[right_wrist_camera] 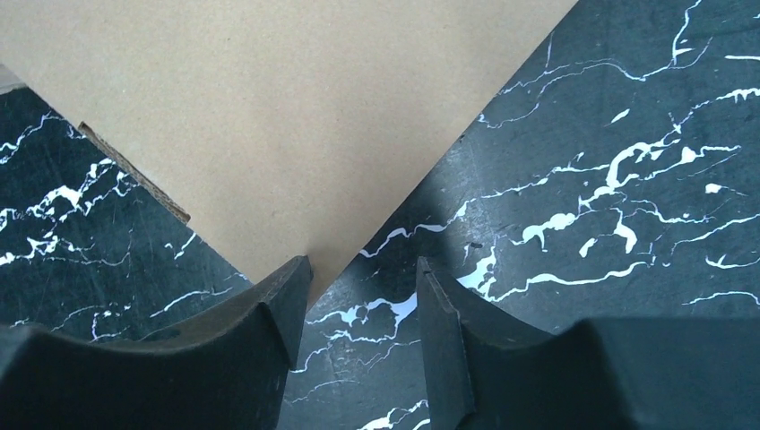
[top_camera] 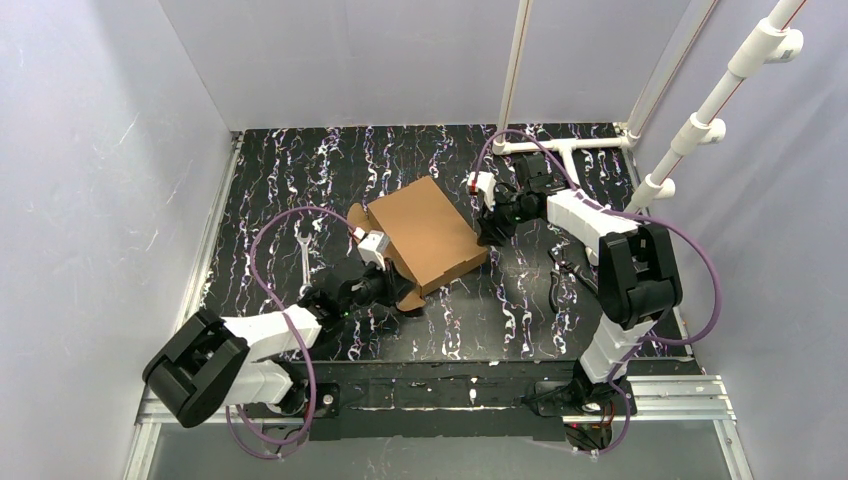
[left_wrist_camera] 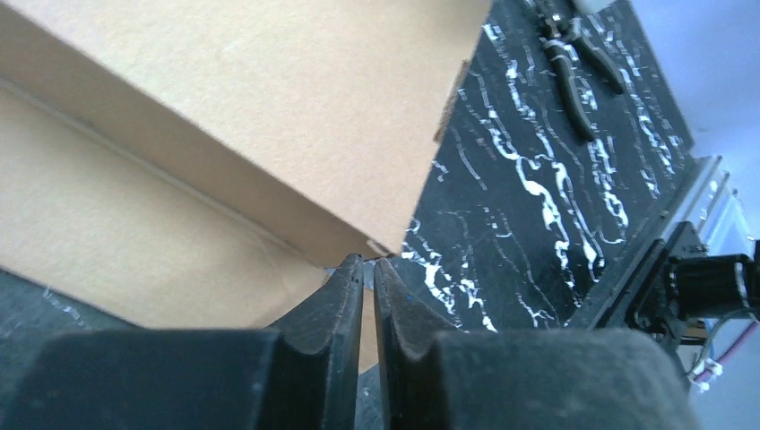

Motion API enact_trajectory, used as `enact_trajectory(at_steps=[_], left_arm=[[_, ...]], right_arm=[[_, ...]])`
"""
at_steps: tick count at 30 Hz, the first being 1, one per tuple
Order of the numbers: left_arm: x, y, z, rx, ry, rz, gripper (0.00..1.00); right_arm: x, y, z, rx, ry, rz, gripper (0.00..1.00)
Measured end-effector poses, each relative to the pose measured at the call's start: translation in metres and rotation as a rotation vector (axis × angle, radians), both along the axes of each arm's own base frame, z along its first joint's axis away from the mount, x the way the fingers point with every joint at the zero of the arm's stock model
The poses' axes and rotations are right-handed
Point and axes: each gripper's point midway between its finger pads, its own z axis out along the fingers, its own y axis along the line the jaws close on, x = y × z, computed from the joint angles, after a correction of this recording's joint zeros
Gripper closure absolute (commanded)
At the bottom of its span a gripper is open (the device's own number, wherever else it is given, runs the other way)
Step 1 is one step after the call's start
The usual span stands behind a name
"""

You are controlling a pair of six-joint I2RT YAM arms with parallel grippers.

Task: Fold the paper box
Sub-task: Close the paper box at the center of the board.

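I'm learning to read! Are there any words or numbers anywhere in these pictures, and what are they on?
No words, labels or numbers can be read.
The paper box is plain brown, with no print.
The pliers show no writing.

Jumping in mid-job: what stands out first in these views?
The brown paper box dominates, lying askew at the middle of the black marbled table. The left gripper meets its near edge with fingers almost together, while the right gripper sits at its near-right corner with fingers apart. Pliers lie to the box's right.
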Motion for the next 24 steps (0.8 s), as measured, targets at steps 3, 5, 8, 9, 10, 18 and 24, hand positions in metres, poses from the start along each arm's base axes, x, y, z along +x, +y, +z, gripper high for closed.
enact_trajectory(at_steps=[3,5,8,9,10,18,24], left_arm=[[0.002,0.007,-0.006,0.030,0.014,0.034,1.00],[0.002,0.011,-0.018,0.068,0.047,0.053,1.00],[0.002,0.016,-0.028,0.106,0.078,0.074,1.00],[0.003,0.017,-0.028,0.114,0.082,0.079,1.00],[0.004,0.017,-0.027,0.117,0.082,0.082,1.00],[0.025,-0.013,-0.022,0.113,0.115,0.032,1.00],[0.032,-0.036,-0.038,0.105,0.198,-0.001,1.00]], right_arm=[[-0.003,-0.002,0.000,-0.013,0.001,0.009,0.42],[-0.004,-0.005,0.000,-0.025,-0.001,0.006,0.38],[-0.004,-0.008,0.002,-0.044,-0.017,0.009,0.36],[-0.004,-0.010,0.004,-0.049,-0.024,0.010,0.36],[-0.005,-0.011,0.005,-0.056,-0.031,0.014,0.38],[-0.017,-0.019,0.019,-0.071,-0.072,0.078,0.67],[-0.021,-0.031,0.001,-0.136,-0.041,0.060,0.72]])
